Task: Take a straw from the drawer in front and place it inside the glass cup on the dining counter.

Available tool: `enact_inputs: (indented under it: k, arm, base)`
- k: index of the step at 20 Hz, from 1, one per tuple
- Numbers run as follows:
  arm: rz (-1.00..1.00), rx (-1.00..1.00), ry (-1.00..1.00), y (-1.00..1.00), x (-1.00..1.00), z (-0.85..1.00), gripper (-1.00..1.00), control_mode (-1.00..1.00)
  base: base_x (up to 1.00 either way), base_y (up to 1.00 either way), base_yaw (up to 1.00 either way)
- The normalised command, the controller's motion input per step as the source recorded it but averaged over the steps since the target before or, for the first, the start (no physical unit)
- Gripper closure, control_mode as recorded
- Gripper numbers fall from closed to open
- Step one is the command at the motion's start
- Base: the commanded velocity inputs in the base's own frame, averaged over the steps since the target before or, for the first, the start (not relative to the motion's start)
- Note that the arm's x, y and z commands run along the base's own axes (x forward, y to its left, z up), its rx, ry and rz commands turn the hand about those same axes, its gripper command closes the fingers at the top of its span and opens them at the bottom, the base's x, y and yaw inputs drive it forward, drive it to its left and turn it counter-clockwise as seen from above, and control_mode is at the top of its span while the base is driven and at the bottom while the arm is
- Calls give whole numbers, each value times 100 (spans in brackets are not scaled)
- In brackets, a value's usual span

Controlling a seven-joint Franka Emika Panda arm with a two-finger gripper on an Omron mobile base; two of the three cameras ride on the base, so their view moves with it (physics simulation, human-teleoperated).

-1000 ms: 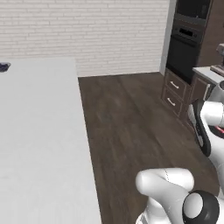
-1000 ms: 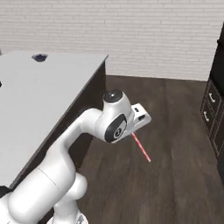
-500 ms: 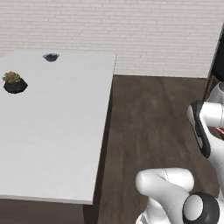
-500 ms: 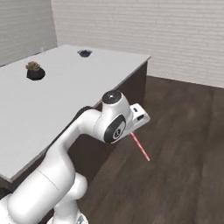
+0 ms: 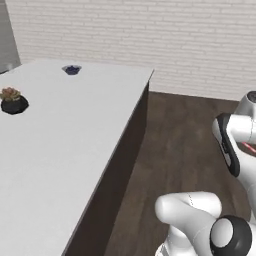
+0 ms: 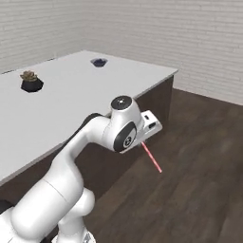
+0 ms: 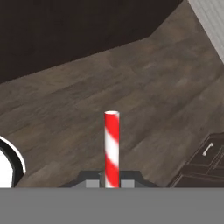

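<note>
Fingers [image 7: 112,183] clamp the straw [image 7: 112,146] (red, pale-striped), held off the tabletop's [image 6: 85,95] near edge, above the floor [image 6: 199,156].

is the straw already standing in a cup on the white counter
No, the straw is clamped in the gripper over the dark wood floor, away from the dining counter.
</note>
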Motion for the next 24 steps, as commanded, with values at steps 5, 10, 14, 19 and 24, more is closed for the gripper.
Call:
enact_inputs:
  k: [5, 10, 14, 19, 24]
  arm:
    - [0, 0, 0, 0, 0, 0, 100, 100]
    - [0, 0, 0, 0, 0, 0, 100, 100]
    - [0, 0, 0, 0, 0, 0, 100, 100]
    - [0, 0, 0, 0, 0, 0, 100, 100]
    - [0, 0, 0, 0, 0, 0, 100, 100]
  base:
    - [75, -89, 32]
    - [84, -91, 30]
    - [89, -91, 28]
    - [89, -93, 27]
    - [87, -98, 24]
